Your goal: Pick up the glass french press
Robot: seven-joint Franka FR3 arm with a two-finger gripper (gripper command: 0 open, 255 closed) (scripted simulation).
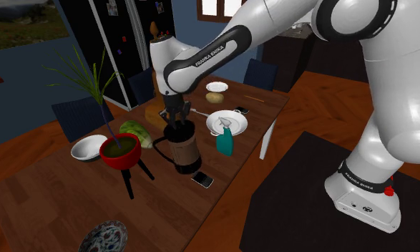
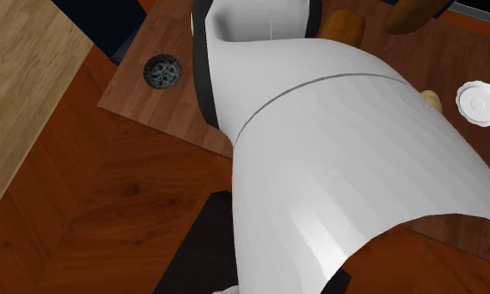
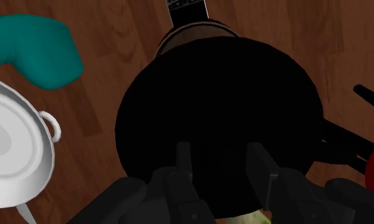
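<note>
Right now: brown-bodied cylindrical french press (image 1: pixel 182 149) with black lid stands upright on dark wooden table (image 1: pixel 51 193), long axis vertical, black handle toward shoulder view's left. Sits between red bowl-shaped planter (image 1: pixel 120 152) and teal spray bottle (image 1: pixel 225 139); black phone (image 1: pixel 202 179) just beside its foot. All-black gripper (image 1: pixel 177 123) points straight down at lid. Wrist view: fingers (image 3: pixel 182 162) stand apart, clasping nothing, round black lid behind them. "FRANKA EMIKA" readable on white arm (image 1: pixel 215 54).
</note>
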